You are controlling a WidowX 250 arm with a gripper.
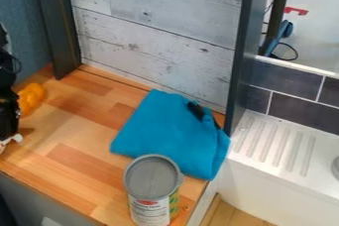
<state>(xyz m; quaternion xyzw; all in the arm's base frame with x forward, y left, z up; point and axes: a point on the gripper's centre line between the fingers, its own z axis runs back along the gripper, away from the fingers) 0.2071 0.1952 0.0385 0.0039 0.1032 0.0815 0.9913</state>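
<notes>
nearest me, the can (152, 181) stands upright by the counter's (73, 133) right edge, toward the front. just behind it, the blue cloth (169, 132) lies folded, reaching that same right edge; whether can and cloth touch, i can't tell. over at the left, the gripper (9, 139) hangs partly cut off by the view. i can't tell whether it's open or closed, or whether it has hold of anything. past it, toward the counter's back left corner, sits the orange thing (31, 97), partly behind the black arm and closest to it of all the things there. to handle that well, i'd line up over its middle, come down straight and squeeze lightly, since it looks smooth and rounded and could slip. i'd lift clear before any sideways move, keeping high over cloth and can.
</notes>
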